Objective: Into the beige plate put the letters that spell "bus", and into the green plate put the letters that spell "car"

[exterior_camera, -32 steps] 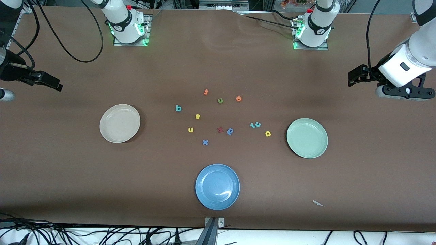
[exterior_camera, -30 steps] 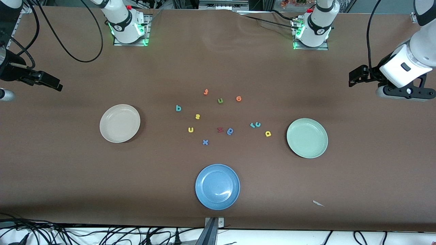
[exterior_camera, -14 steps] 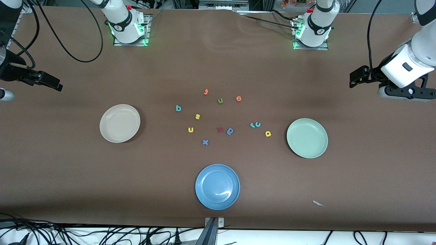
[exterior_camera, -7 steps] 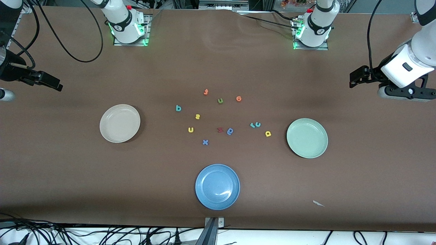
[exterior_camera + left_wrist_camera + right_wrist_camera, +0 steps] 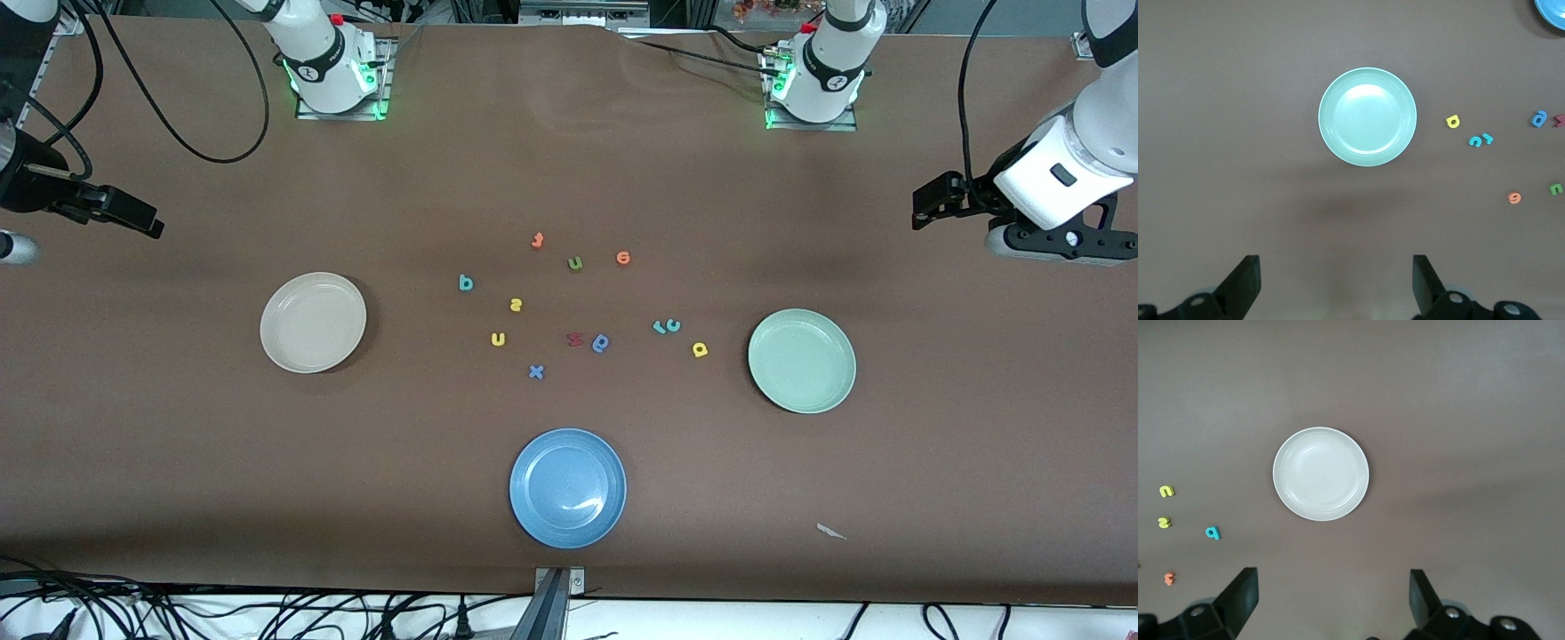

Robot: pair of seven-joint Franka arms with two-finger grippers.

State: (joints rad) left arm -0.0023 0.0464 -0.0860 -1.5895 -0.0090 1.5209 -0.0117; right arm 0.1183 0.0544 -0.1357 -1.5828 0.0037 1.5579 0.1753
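Note:
The beige plate [image 5: 313,322] [image 5: 1321,473] lies empty toward the right arm's end, the green plate [image 5: 802,360] [image 5: 1367,117] empty toward the left arm's end. Between them on the table lie the teal "b" [image 5: 466,283], yellow "s" [image 5: 516,305] and yellow "u" [image 5: 498,339]. Closer to the green plate are the teal "r" [image 5: 659,327] touching the teal "c" [image 5: 673,325], and the yellow "a" [image 5: 700,349]. My left gripper [image 5: 929,203] [image 5: 1336,280] hangs open over bare table at its own end. My right gripper [image 5: 133,218] [image 5: 1333,597] hangs open likewise at its end.
Other letters lie among them: an olive "u" [image 5: 575,263], orange "e" [image 5: 622,258], orange "t" [image 5: 537,240], red "z" [image 5: 575,339], blue "a" [image 5: 601,343] and blue "x" [image 5: 535,372]. A blue plate [image 5: 567,487] sits nearest the front camera. A paper scrap [image 5: 831,532] lies near the front edge.
The left arm's hand crept slightly toward its end of the table early on; in the last second nothing has moved.

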